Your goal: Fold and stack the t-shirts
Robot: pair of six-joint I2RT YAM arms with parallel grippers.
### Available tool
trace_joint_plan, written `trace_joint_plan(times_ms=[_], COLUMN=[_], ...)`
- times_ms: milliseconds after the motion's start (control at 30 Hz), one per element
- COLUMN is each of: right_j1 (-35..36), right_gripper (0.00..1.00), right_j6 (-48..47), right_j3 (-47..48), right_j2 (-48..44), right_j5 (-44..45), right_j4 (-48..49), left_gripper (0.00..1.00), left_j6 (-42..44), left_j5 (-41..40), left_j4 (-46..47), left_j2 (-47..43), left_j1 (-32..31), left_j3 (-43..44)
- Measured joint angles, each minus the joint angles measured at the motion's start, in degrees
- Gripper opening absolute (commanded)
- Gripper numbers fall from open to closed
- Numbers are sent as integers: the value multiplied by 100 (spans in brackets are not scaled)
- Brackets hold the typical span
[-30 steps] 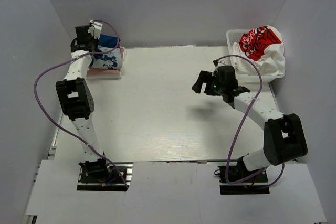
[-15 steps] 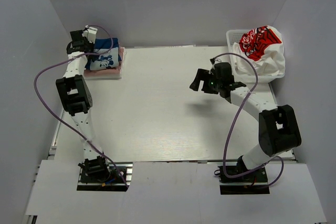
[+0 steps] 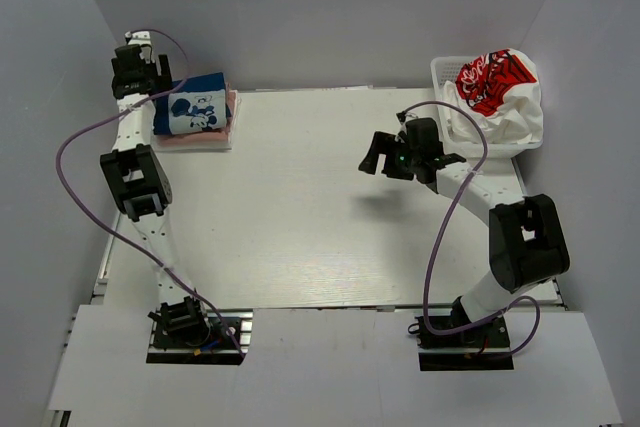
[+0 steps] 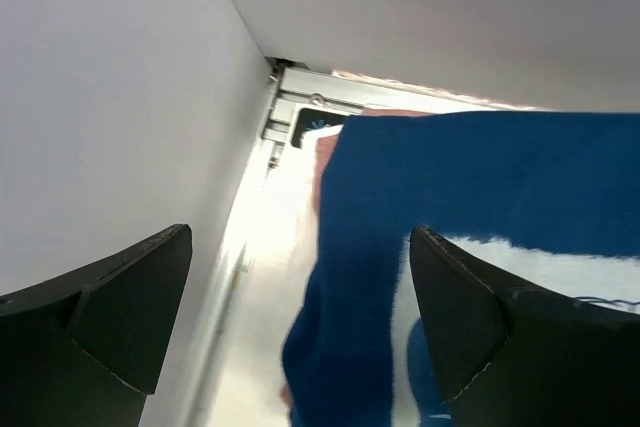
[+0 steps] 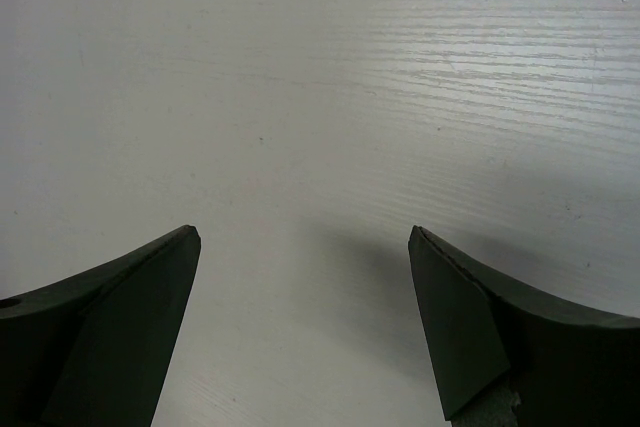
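Observation:
A folded navy t-shirt (image 3: 193, 107) with a white-and-blue print lies on a dusty-pink t-shirt (image 3: 210, 139) at the table's far left corner. My left gripper (image 3: 140, 75) hovers just left of this stack, open and holding nothing. In the left wrist view the navy t-shirt (image 4: 480, 177) fills the right side beyond the open left gripper (image 4: 300, 237), with a pink edge (image 4: 325, 147) peeking out beside it. A white t-shirt (image 3: 497, 87) with red graphic is heaped in the basket (image 3: 446, 71). My right gripper (image 3: 385, 162) hangs open over the bare table (image 5: 320, 97).
The white lattice basket stands at the far right corner, overflowing with the white shirt. White walls close in the table on the left, back and right. Purple cables loop off both arms. The left arm reaches close to the left wall (image 4: 100, 97).
My left gripper opened, released the navy t-shirt and drew back to the left. The shirt settled flat on the pink one. The right arm shifted slightly left.

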Motion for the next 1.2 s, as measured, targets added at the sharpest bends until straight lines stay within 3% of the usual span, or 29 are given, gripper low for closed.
trace_joint_plan(times_ms=[300, 400, 700, 867, 1000, 1067, 1200], right_j1=[0, -2, 0, -2, 0, 0, -2], right_gripper=[91, 91, 91, 91, 91, 91, 91], right_j6=[-42, -76, 0, 170, 308, 352, 411], right_j3=[-46, -205, -1244, -2079, -2627, -2898, -3237], right_j2=[-131, -496, -2214, -3187, -3832, -4116, -4430], right_j5=[-4, 129, 629, 713, 721, 721, 750], right_j4=[17, 2, 254, 372, 531, 658, 745], left_gripper=[100, 100, 100, 100, 100, 100, 100], left_j6=[-997, -1252, -2507, -3578, -4157, -4345, -4481], left_j5=[680, 717, 817, 1405, 1711, 1698, 1419], left_j4=[-127, -136, 457, 1768, 1539, 1097, 501], left_j2=[-306, -833, -4282, -6725, -7755, -8188, -8977], left_j1=[-35, -136, -1016, -1860, -2277, -2341, -2385], left_j3=[-533, -1200, -3792, -6902, -8633, -9053, -9053])
